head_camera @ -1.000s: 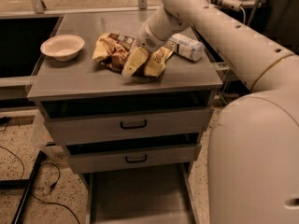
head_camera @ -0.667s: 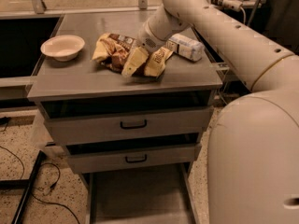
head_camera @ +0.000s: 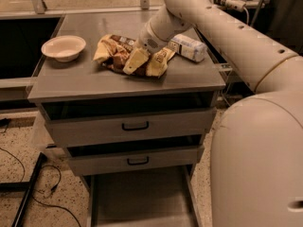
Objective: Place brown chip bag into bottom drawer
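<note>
The brown chip bag [head_camera: 113, 51] lies crumpled on the cabinet top [head_camera: 85, 82], left of centre. My gripper [head_camera: 147, 63] reaches down from the right onto the bag's right end. Its two tan fingers [head_camera: 135, 60] are spread apart, with a bit of the bag showing between them. The bag rests on the surface and is not lifted. The bottom drawer [head_camera: 142, 197] is pulled out at the foot of the cabinet; its grey tray shows nothing inside.
A white bowl [head_camera: 63, 48] stands at the left of the cabinet top. A clear plastic bottle with a white label [head_camera: 189, 48] lies just right of my gripper. The two upper drawers [head_camera: 135, 126] with black handles are shut. My arm and base fill the right side.
</note>
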Robot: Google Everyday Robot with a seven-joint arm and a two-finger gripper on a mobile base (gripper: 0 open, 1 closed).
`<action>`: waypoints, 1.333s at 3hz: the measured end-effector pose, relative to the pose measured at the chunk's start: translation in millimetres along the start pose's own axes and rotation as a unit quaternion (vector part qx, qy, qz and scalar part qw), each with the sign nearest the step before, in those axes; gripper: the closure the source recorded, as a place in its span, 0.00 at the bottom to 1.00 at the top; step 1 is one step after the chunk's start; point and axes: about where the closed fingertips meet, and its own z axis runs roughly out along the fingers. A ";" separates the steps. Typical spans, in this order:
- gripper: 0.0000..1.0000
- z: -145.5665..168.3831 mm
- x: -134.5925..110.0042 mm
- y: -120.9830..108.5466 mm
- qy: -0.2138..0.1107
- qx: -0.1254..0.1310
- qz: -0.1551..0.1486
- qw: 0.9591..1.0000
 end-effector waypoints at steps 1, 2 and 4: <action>0.58 0.0 0.0 0.0 0.000 0.000 0.000 1.000; 0.81 0.1 0.0 0.0 0.000 0.000 0.000 1.000; 1.00 -0.1 -0.2 0.0 0.000 0.000 0.000 1.000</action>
